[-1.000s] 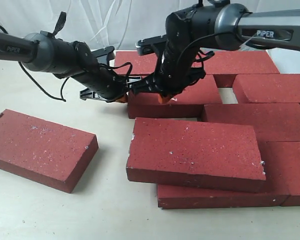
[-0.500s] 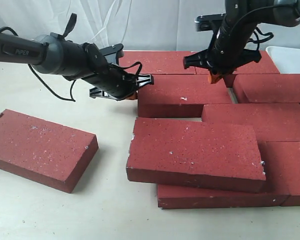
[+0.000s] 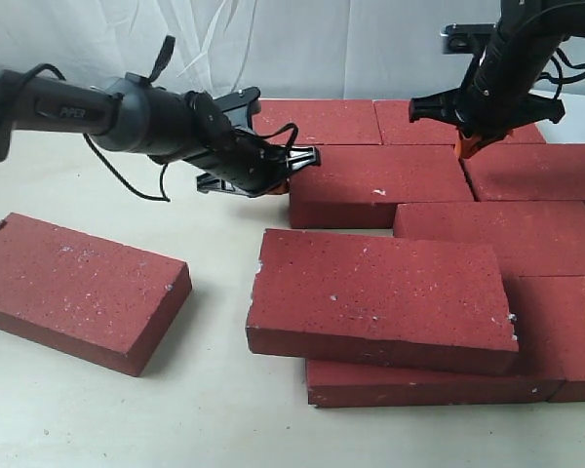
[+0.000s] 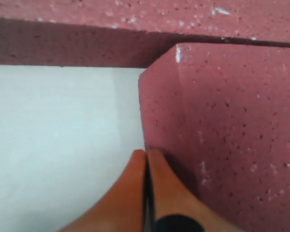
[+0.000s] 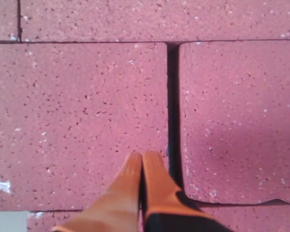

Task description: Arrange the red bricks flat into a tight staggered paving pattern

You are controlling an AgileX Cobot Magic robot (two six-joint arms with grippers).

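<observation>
We reckon this is the closing-the-joints step. The left gripper (image 3: 281, 183) has its orange fingers (image 4: 130, 193) pinched together with nothing between them, and the tips butt against the short end of the second-row brick (image 3: 380, 185) — to us that reads as a shove along its length. The right gripper (image 3: 465, 148), fingers together and empty too, hangs over the other end of that brick, right above the narrow seam (image 5: 172, 106) between it and the neighbour brick (image 3: 536, 168). The back-row bricks (image 3: 317, 119) lie flat against the long side of the second-row brick. Most of the other red bricks already lie in staggered rows. A tilted brick (image 3: 380, 297) rests on top of others in front of the second-row brick, and a loose brick (image 3: 78, 288) sits on the table (image 3: 214, 409) well apart from it, on the left gripper's side. Next move, in our view: nudge that seam shut without riding the brick up, then tackle the tilted one — it needs to come down flat and offset from the joints behind it.
</observation>
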